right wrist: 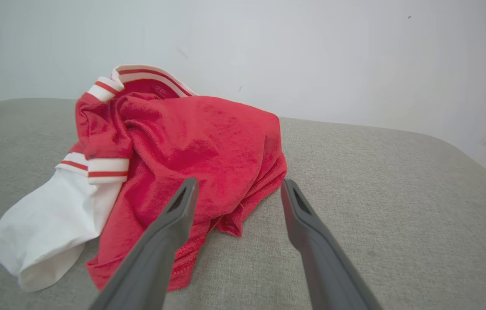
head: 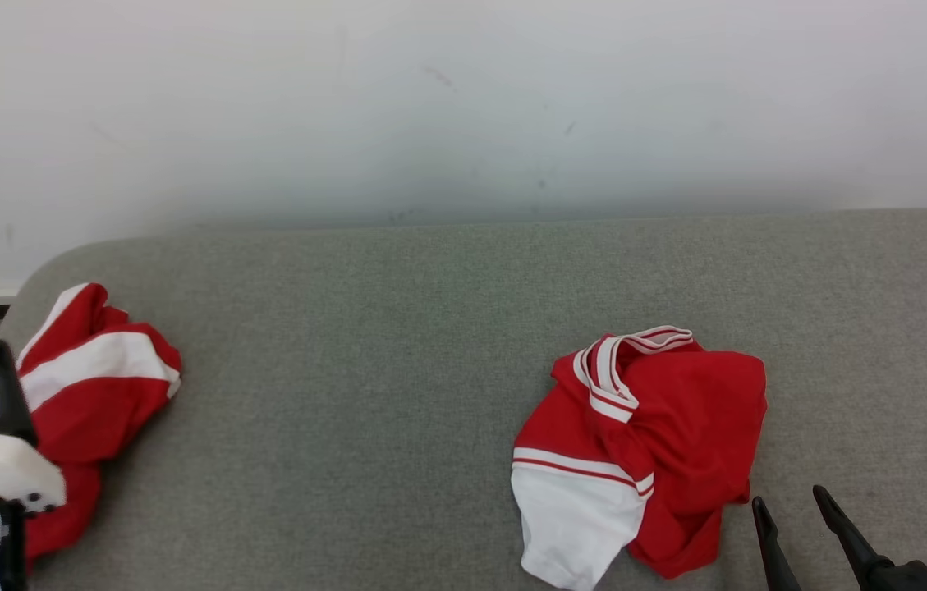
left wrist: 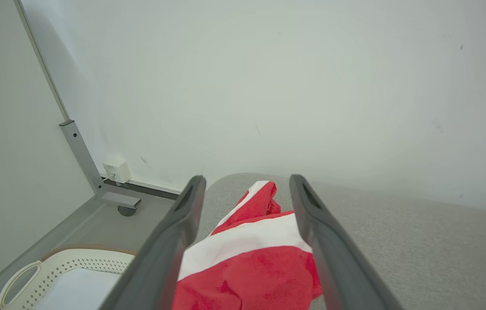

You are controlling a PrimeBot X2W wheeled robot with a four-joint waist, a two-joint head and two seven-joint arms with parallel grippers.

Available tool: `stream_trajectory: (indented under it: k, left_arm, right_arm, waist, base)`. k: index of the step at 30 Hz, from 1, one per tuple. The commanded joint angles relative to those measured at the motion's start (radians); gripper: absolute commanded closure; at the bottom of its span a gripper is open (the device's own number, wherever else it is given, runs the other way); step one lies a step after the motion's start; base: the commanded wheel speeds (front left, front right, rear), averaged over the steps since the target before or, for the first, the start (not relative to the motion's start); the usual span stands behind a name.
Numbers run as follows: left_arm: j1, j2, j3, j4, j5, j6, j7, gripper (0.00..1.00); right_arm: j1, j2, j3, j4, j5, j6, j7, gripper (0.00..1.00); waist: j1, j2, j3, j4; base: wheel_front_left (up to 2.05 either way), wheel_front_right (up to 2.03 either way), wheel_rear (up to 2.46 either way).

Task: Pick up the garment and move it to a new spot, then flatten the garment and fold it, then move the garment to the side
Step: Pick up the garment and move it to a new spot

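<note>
On the grey upholstered cushion [head: 364,369] lie two garments, well apart. In the head view, a crumpled red jersey [head: 676,427] sits at about 4 o'clock from the picture's middle. Its striped red-and-white collar is turned up at its 12 o'clock side, and a white sleeve with a red-striped cuff band trails toward 7 o'clock. The second, a bunched red-and-white banded garment [head: 94,386], lies at about 8 o'clock, by the cushion's rounded corner. The left gripper [left wrist: 247,178] is over this banded garment with its fingers spread wide. In its wrist view the cloth shows in the gap between them, gripped by neither (whether a finger brushes it I cannot tell). The right gripper [head: 789,496] sits at 5 o'clock in the head view, just beside the jersey's hem, with its fingers also spread and nothing between them. Its wrist view shows the jersey's red body at 11 o'clock of the fingertips. At 8 o'clock in the left wrist view, a white perforated basket [left wrist: 66,258] stands on the floor beside the cushion.
</note>
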Motion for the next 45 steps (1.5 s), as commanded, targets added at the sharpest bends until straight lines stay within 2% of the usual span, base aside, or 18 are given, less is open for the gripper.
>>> stream_trajectory:
  k: [1, 4, 9, 18, 21, 26, 30, 39, 45]
  left_arm:
    - [0.016, -0.029, -0.006, -0.053, 0.001, 0.011, -0.011, 0.00]
    - [0.023, -0.069, -0.034, -0.142, 0.025, 0.026, -0.026, 0.00]
    - [0.037, -0.137, -0.113, -0.231, 0.056, 0.008, -0.036, 0.00]
    - [0.128, -0.239, -0.192, -0.235, 0.109, -0.011, -0.058, 0.00]
    - [0.163, -0.259, -0.188, -0.222, 0.118, -0.020, -0.060, 0.00]
    - [0.265, -0.332, -0.121, -0.248, 0.166, -0.054, -0.059, 0.00]
    - [0.342, -0.389, -0.043, -0.262, 0.243, -0.107, -0.059, 0.00]
    - [0.427, -0.524, 0.133, -0.245, 0.393, -0.264, -0.060, 0.00]
    - [0.448, -0.581, 0.215, -0.233, 0.460, -0.346, -0.060, 0.00]
  right_arm:
    - [0.003, -0.009, 0.002, -0.007, -0.009, -0.002, 0.001, 0.00]
    - [0.004, -0.015, 0.007, -0.013, -0.013, -0.002, 0.001, 0.00]
    - [-0.007, -0.019, 0.014, -0.040, -0.010, -0.002, 0.001, 0.00]
    - [-0.010, -0.036, 0.022, -0.075, -0.013, -0.002, 0.001, 0.00]
    - [-0.004, -0.041, 0.020, -0.078, -0.011, -0.002, 0.001, 0.00]
    - [0.009, -0.046, 0.016, -0.077, -0.007, -0.002, 0.001, 0.00]
    - [0.020, -0.046, 0.018, -0.070, 0.007, -0.002, 0.001, 0.00]
    - [0.045, -0.030, 0.014, -0.045, 0.034, -0.002, 0.001, 0.00]
    - [0.050, -0.033, 0.019, -0.026, 0.050, -0.002, 0.001, 0.00]
  waist:
    - [0.0000, 0.0000, -0.011, 0.003]
    - [0.0000, 0.0000, -0.023, 0.001]
    - [0.0000, 0.0000, -0.033, -0.008]
    - [0.0000, 0.0000, -0.042, -0.020]
    - [0.0000, 0.0000, -0.044, -0.019]
    - [0.0000, 0.0000, -0.050, -0.012]
    - [0.0000, 0.0000, -0.058, -0.007]
    - [0.0000, 0.0000, -0.075, -0.007]
    - [0.0000, 0.0000, -0.085, -0.009]
  base:
    - [0.00, 0.00, 0.00]
    - [0.00, 0.00, 0.00]
    - [0.00, 0.00, 0.00]
    - [0.00, 0.00, 0.00]
    - [0.00, 0.00, 0.00]
    - [0.00, 0.00, 0.00]
    - [0.00, 0.00, 0.00]
    - [0.00, 0.00, 0.00]
    - [0.00, 0.00, 0.00]
